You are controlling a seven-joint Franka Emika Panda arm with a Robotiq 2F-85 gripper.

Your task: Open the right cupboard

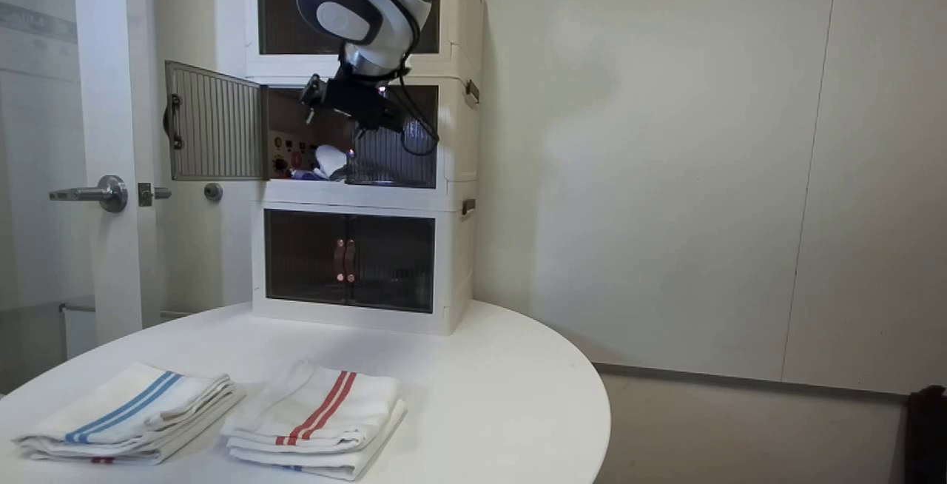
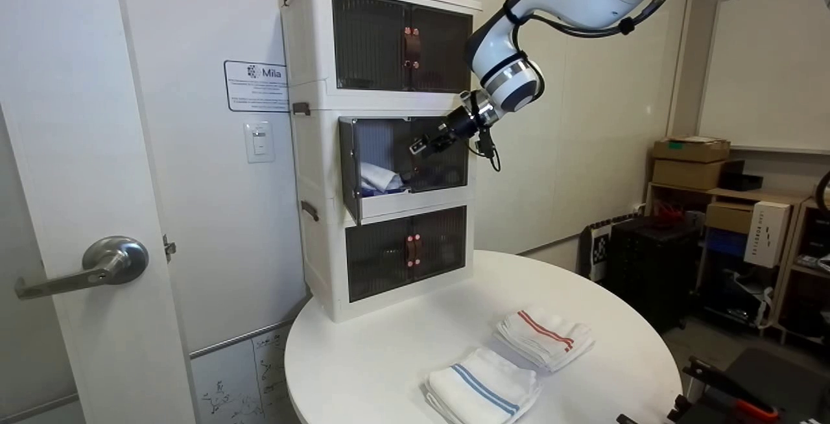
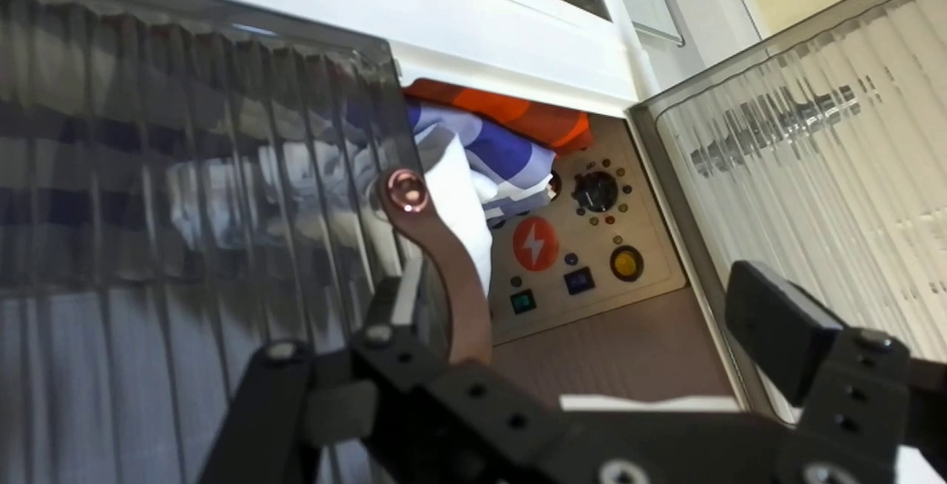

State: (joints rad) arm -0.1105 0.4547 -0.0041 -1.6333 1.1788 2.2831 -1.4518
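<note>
The right door of the middle cupboard is shut, dark and ribbed. It also shows in an exterior view and at the left of the wrist view. Its brown strap handle has a copper stud; the lower end is hidden behind a finger. The left door stands open, also in the wrist view. My gripper is open and empty in front of the cupboard, also in both exterior views. One finger is beside the handle; I cannot tell if it touches.
Cloths and a panel with knobs are inside the middle cupboard. Shut cupboards stand above and below. Folded blue-striped and red-striped towels lie on the round white table.
</note>
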